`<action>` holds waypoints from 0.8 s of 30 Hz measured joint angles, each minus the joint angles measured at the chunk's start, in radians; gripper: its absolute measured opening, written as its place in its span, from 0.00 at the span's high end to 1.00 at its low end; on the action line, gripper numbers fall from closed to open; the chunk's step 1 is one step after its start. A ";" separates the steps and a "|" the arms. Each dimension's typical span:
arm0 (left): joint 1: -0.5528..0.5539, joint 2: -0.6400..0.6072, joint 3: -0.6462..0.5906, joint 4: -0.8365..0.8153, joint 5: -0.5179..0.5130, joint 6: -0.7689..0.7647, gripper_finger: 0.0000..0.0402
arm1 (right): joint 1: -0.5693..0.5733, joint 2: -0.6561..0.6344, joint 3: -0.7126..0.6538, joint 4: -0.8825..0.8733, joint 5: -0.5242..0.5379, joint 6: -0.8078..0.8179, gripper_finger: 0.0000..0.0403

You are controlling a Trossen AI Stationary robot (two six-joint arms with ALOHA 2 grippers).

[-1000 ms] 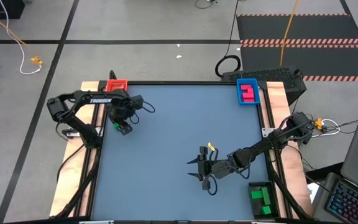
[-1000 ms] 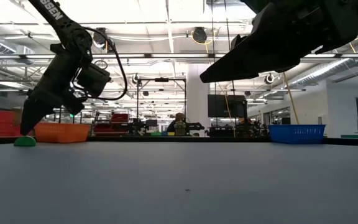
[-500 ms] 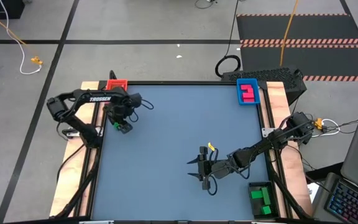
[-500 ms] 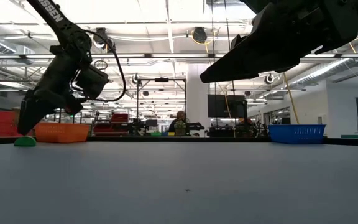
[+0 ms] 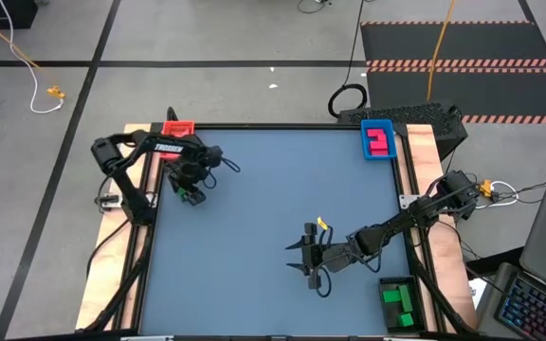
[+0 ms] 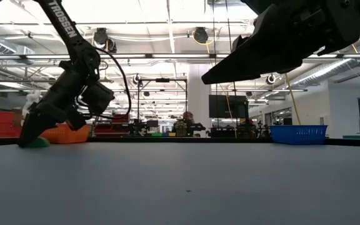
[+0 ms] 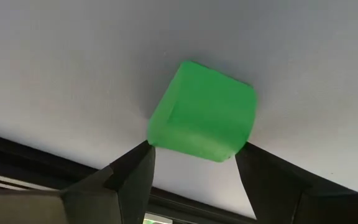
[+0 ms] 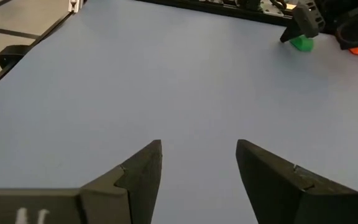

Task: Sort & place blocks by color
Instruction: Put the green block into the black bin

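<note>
Worktop sits in the lower middle of my overhead feed. I see the left end effector down near the far left corner, its spread fingers flanking a green block that sits on the surface, just beside the red tray. Right end effector hangs spread and empty, partway toward the near right corner. Pink blocks fill the blue tray; green ones sit in the dark tray.

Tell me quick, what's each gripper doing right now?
Left gripper: open, fingers straddling the small green cube.
Right gripper: open, empty, above the table.
</note>
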 joint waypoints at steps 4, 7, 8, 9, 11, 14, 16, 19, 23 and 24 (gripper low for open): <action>0.008 0.012 -0.001 0.003 -0.013 0.008 0.43 | 0.000 0.000 0.000 -0.010 0.000 0.000 0.50; -0.002 0.012 0.001 0.002 -0.019 0.017 0.43 | 0.000 0.000 0.000 -0.010 0.000 0.000 0.50; -0.009 0.011 0.008 -0.003 -0.023 0.026 0.43 | 0.000 0.000 0.000 -0.010 0.000 0.000 0.50; -0.018 0.010 0.017 -0.011 -0.029 0.041 0.43 | 0.000 0.000 0.000 -0.010 0.000 0.000 0.50; -0.035 0.004 0.038 -0.040 -0.058 0.063 0.43 | 0.000 0.000 0.000 -0.011 0.000 0.000 0.50; -0.053 -0.024 0.084 -0.057 -0.102 0.082 0.43 | 0.000 0.000 0.000 -0.012 0.000 0.000 0.50; -0.059 -0.032 0.098 -0.054 -0.100 0.087 0.43 | 0.000 0.000 0.000 -0.013 0.000 0.000 0.50; -0.065 -0.037 0.115 -0.033 -0.085 0.105 0.43 | 0.000 0.000 0.000 -0.015 0.000 0.000 0.50; -0.066 -0.036 0.113 -0.039 -0.080 0.119 0.43 | 0.000 0.000 0.000 -0.016 0.000 0.008 0.50; -0.066 -0.035 0.113 -0.036 -0.080 0.112 0.43 | 0.000 0.000 0.000 -0.016 0.000 0.008 0.50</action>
